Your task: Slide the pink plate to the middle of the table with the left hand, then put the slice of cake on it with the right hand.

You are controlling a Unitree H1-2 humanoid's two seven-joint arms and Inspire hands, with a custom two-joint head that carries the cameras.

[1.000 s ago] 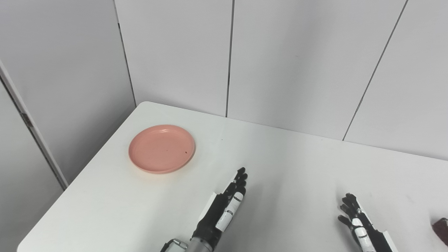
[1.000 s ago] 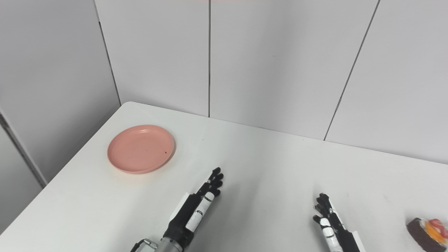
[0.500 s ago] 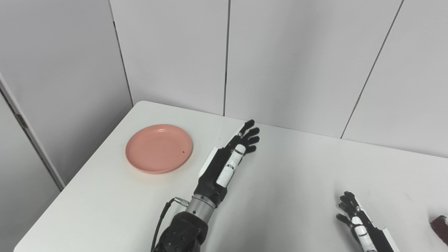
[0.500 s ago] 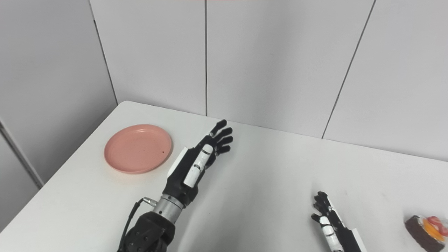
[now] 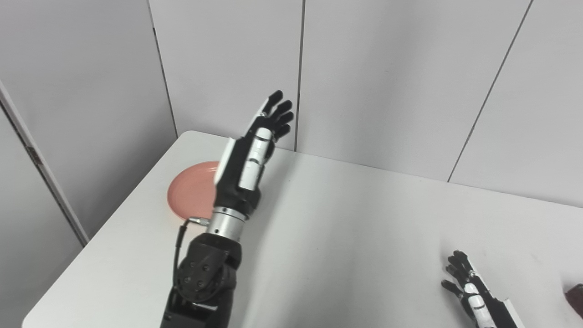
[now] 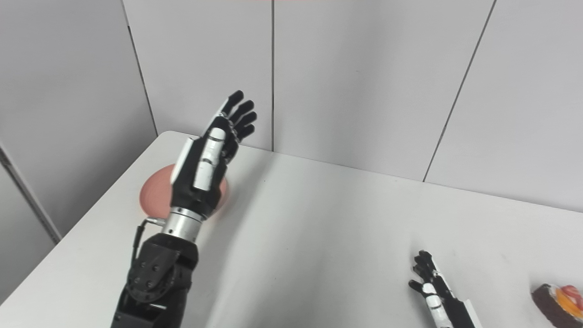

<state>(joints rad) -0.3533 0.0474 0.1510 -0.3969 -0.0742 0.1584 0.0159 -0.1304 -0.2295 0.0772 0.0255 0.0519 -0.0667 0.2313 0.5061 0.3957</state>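
The pink plate (image 5: 189, 196) lies on the white table (image 5: 355, 237) near its far left corner, partly hidden behind my left hand; it also shows in the right eye view (image 6: 157, 196). My left hand (image 5: 253, 146) is raised above the table over the plate's right side, open, fingers straight and empty. My right hand (image 6: 432, 291) rests open and empty near the table's front right. The slice of cake (image 6: 558, 303), dark brown with red and orange topping, lies at the right edge, right of that hand.
Grey wall panels (image 5: 387, 82) stand right behind the table's far edge. The table's left edge (image 5: 114, 228) drops off beside the plate. A bare white stretch of table lies between the two hands.
My left arm has risen and swung forward and left, from low over the table's middle to high over the plate, now covering part of it. The right hand has stayed put.
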